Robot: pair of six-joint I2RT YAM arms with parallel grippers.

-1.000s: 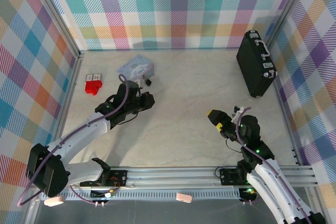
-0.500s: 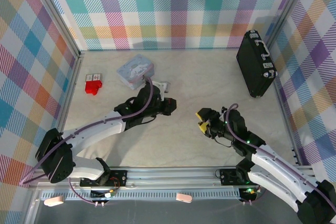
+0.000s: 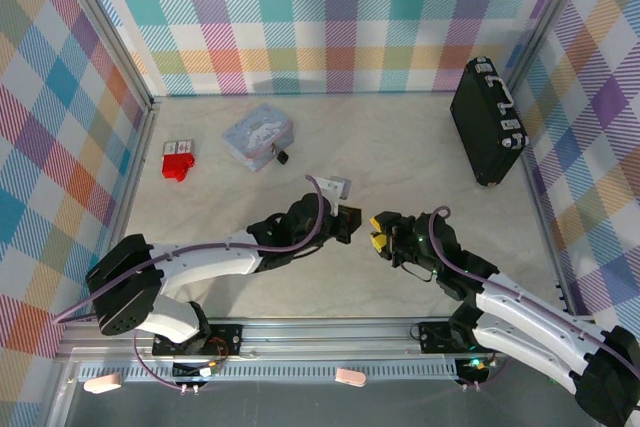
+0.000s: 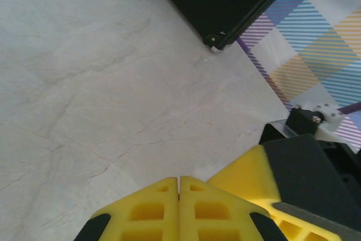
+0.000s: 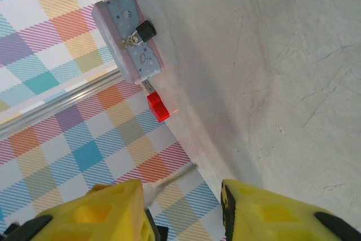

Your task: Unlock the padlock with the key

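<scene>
My left gripper (image 3: 350, 224) sat shut, likely holding the key, nose to nose with my half-open, empty right gripper (image 3: 381, 231), so I feared a collision, well apart from the padlock (image 3: 282, 157).

The middle of the table (image 3: 400, 147) lies free; the tin (image 3: 257, 134), padlock (image 3: 282, 157) and red block (image 3: 178, 161) stand far left, the briefcase (image 3: 487, 122) far right.
</scene>
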